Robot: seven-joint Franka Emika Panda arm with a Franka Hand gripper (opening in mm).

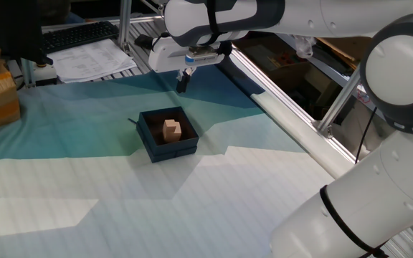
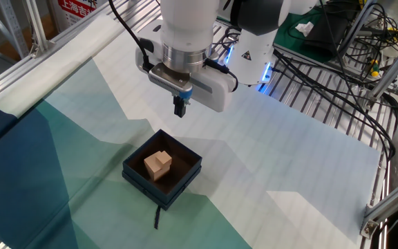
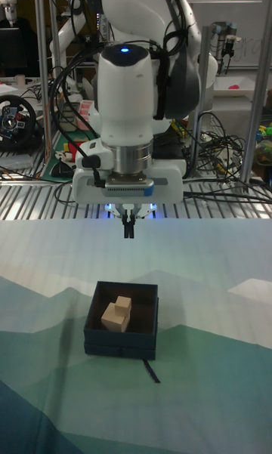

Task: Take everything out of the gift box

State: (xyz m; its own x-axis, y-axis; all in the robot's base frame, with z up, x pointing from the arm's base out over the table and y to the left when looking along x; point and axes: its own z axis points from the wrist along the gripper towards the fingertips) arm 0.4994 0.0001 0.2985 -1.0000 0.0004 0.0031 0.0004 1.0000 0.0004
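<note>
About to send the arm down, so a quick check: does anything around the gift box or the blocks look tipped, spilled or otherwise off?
Nothing stands out. The gift box sits flat on the cloth, with both wooden blocks inside, touching each other. The gripper hangs above the box, fingers together, holding nothing. A dark strap lies flat on the cloth beside the box.
</note>
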